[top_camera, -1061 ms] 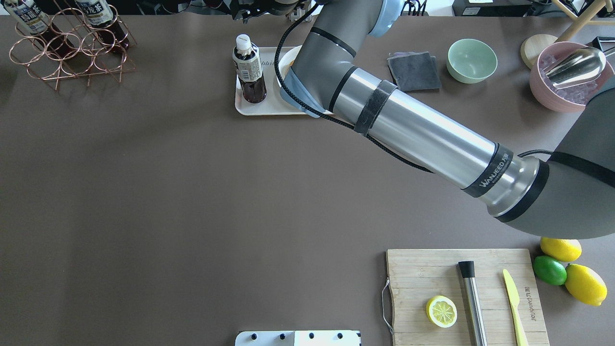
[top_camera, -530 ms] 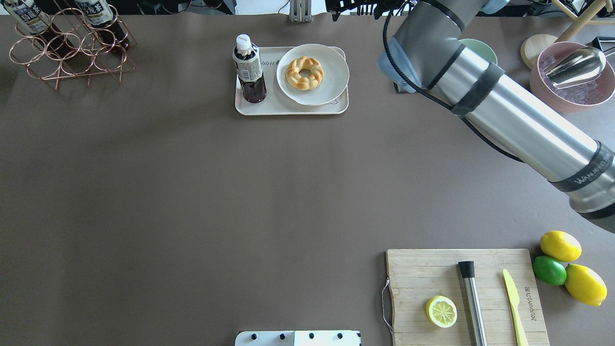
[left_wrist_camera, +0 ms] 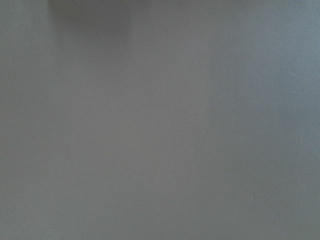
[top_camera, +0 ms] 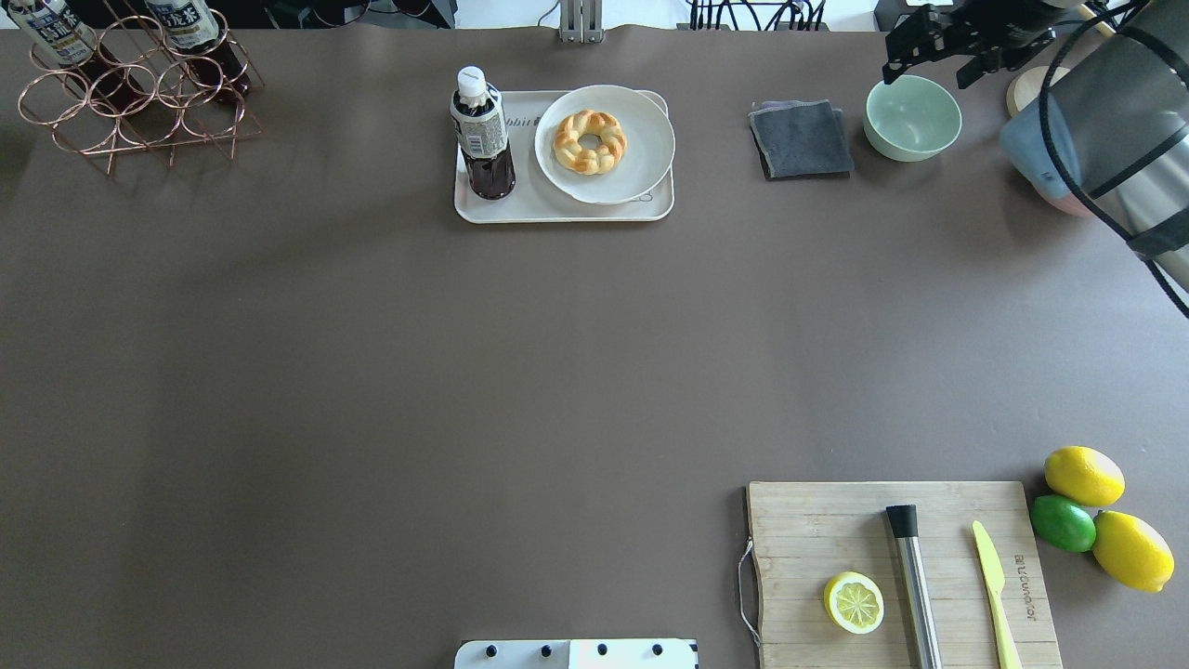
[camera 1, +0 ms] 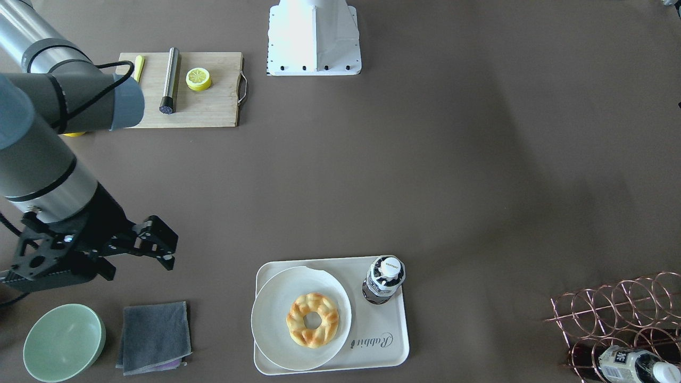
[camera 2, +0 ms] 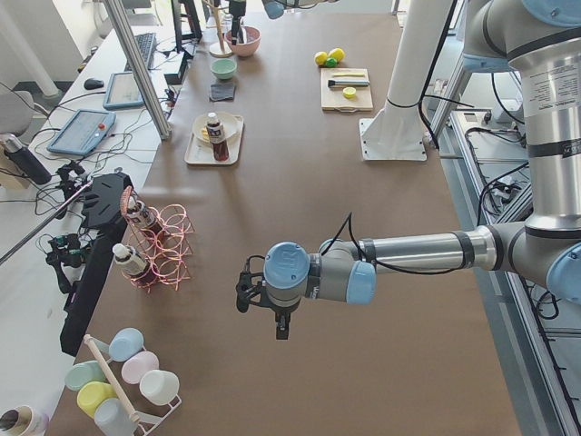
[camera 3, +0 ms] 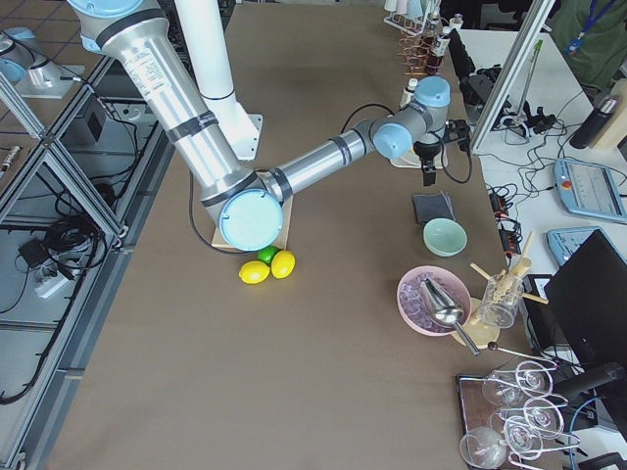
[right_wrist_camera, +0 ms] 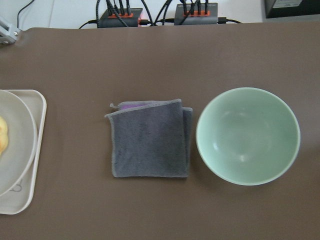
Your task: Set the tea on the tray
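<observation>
Tea [top_camera: 482, 139] upright on tray [top_camera: 557, 209] beside plate [top_camera: 650, 139], long axis vert., well off toward robot's left of R gripper [camera 1: 165, 250], jaws spread & empty, nearer arm; L gripper [camera 2: 281, 329] farther off, open/closed can't tell.

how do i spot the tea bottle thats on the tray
Find the cream tray at the table's far edge. The tea stands upright on it beside the plate with the pastry. The other bottles sit in the copper rack.
</observation>
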